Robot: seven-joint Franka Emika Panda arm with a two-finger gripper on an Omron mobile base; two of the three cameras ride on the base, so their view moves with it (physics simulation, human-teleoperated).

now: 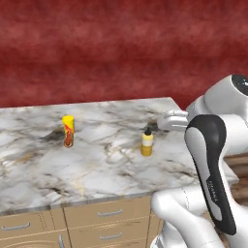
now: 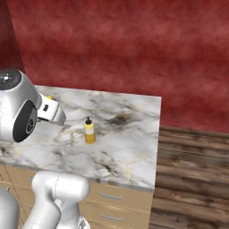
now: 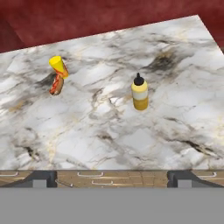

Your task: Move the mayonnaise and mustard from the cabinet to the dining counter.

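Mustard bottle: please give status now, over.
Pincer open, empty, back from the dining counter. Mustard upright on the marble. Red-orange tube stands apart, not in the way.

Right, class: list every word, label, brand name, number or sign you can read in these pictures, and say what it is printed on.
None can be read.
Small pale lettering runs down the robot arm's dark panel: too small to read.
The mustard has a plain pale band, no text.
The red-orange tube carries only blurred markings.
The dining counter shows veining, no signs.
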